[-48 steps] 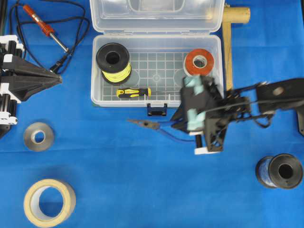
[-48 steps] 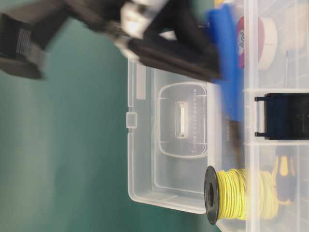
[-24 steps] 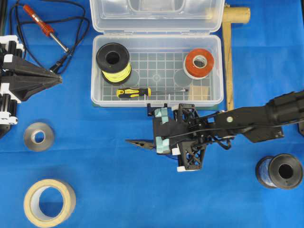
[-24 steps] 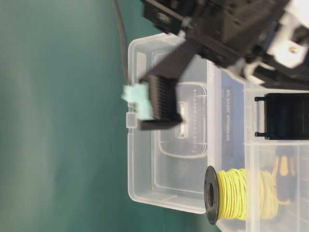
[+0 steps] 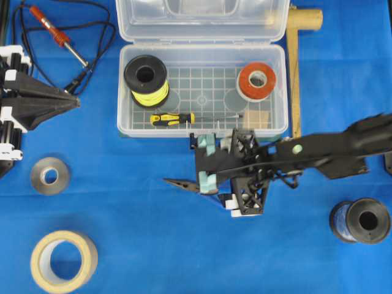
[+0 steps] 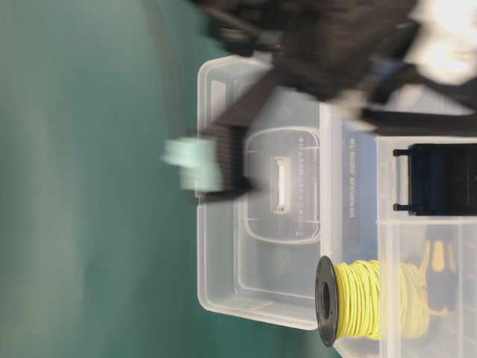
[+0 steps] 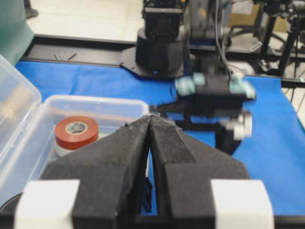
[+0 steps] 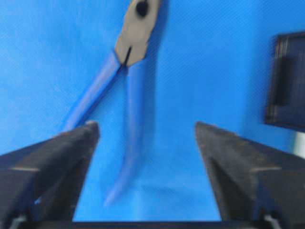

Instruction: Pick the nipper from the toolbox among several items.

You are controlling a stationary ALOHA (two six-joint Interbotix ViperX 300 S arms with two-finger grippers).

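The nipper (image 5: 179, 182) lies on the blue cloth just in front of the toolbox (image 5: 202, 92), its dark jaws pointing left. In the right wrist view its blue handles (image 8: 131, 119) rest on the cloth between the spread fingers, free of both. My right gripper (image 5: 207, 162) hovers over the handles, open and holding nothing. Inside the toolbox are a yellow wire spool (image 5: 146, 79), a red tape roll (image 5: 256, 81), a yellow-black screwdriver (image 5: 173, 119) and a wooden block (image 5: 257, 119). My left gripper (image 5: 70, 101) stays at the far left, shut and empty.
A soldering iron (image 5: 58, 37) with its cable lies at the back left. A grey tape roll (image 5: 50, 176) and a beige tape roll (image 5: 64, 261) sit front left. A black spool (image 5: 361, 220) stands front right. A wooden mallet (image 5: 296, 67) lies right of the toolbox.
My right gripper lowered the nipper to the cloth in front of the toolbox, then opened and let it go. The left arm has not moved.
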